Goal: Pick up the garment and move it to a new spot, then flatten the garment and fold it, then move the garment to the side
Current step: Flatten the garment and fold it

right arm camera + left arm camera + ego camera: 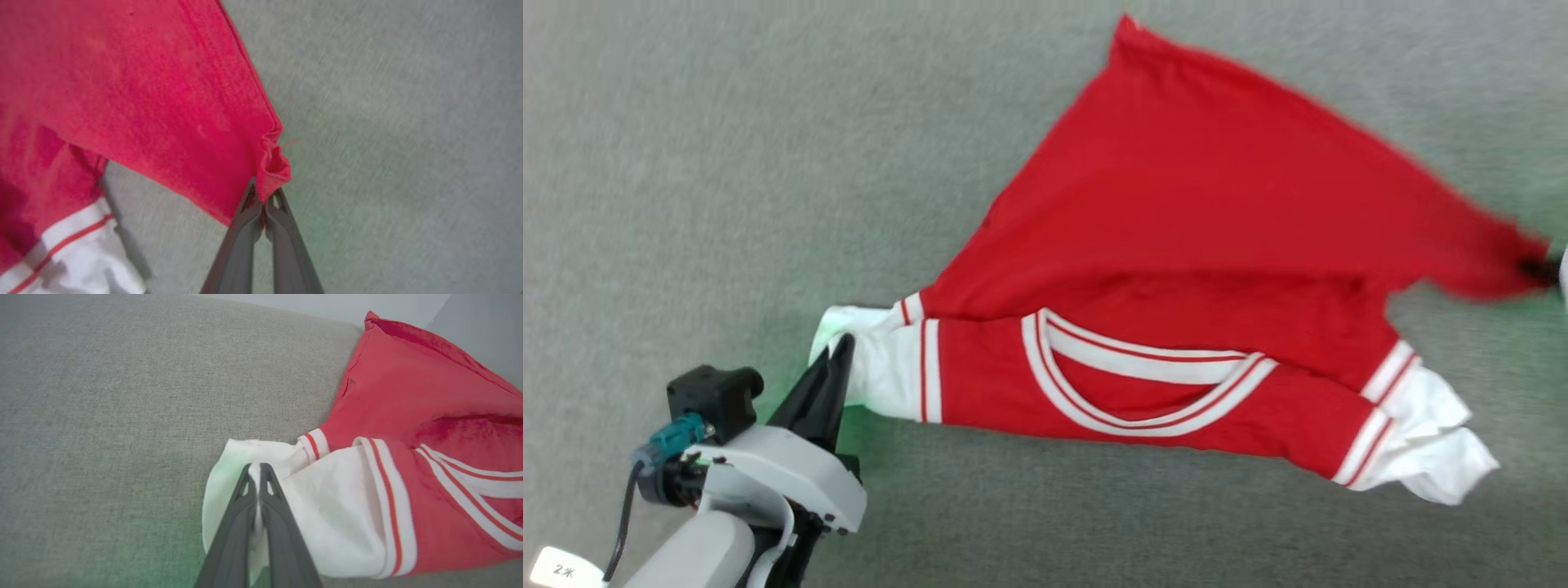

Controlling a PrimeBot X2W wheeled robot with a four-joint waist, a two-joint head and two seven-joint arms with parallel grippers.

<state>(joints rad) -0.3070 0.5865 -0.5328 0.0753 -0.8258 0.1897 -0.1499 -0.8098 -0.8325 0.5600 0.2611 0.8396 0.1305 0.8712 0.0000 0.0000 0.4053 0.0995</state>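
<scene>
At the head view's right edge, the cut-off right hand pinches the red garment's corner, the left hand its white cuff.

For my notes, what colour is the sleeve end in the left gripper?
White sleeve end, edged by a red-striped band; clearest in the left wrist view.

Garment: your red top, white sleeve ends, white bands with thin red stripes.
Surface: you see plain grey weave, tinged green.
Left gripper: black fingers, pale grey body.
</scene>
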